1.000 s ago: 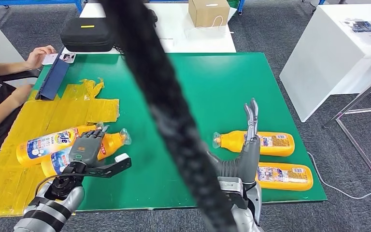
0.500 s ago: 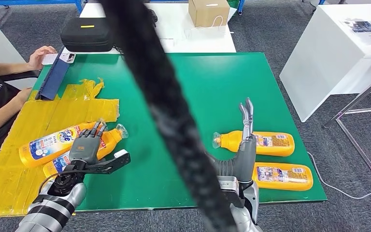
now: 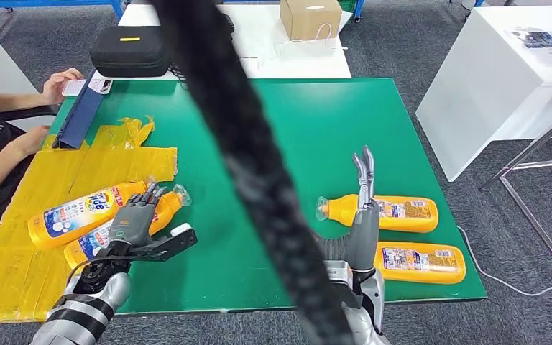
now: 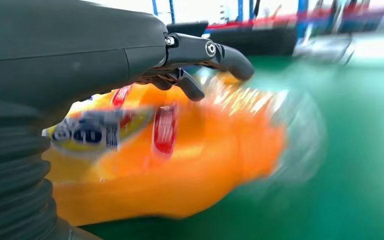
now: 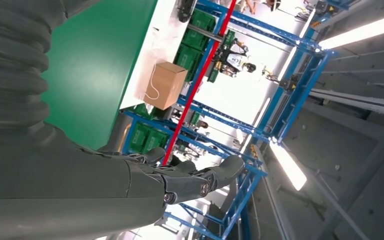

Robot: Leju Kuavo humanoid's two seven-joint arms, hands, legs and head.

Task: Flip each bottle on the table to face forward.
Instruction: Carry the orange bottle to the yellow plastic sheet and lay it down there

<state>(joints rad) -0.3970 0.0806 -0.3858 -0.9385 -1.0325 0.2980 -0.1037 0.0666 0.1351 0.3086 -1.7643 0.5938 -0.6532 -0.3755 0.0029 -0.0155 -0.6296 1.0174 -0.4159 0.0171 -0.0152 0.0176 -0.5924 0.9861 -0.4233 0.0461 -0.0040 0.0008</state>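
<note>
My left robot hand point(image 3: 132, 221) lies over the near-left bottle point(image 3: 159, 208), fingers draped across its orange body and the wrist camera's bracket sticking out to the right; whether I truly grip it or only rest on it I cannot tell, and the left wrist view is blurred. Just beyond it, touching, lies a second bottle point(image 3: 79, 210) with its blue label up, both on the yellow sheet point(image 3: 133, 164) at the left of the green bench point(image 3: 295, 122). My right robot hand point(image 3: 364, 208) stands edge-up with fingers straight and apart, holding nothing, over the neck end of the far right bottle and just left of the near one point(image 3: 420, 262), both showing back labels. I judge I am handling the near-left bottle; its label is already up, so next I need to take my hand off it. Against a second ago, that bottle and my left robot hand are in about the same place, and my right robot hand has dropped a little.
</note>
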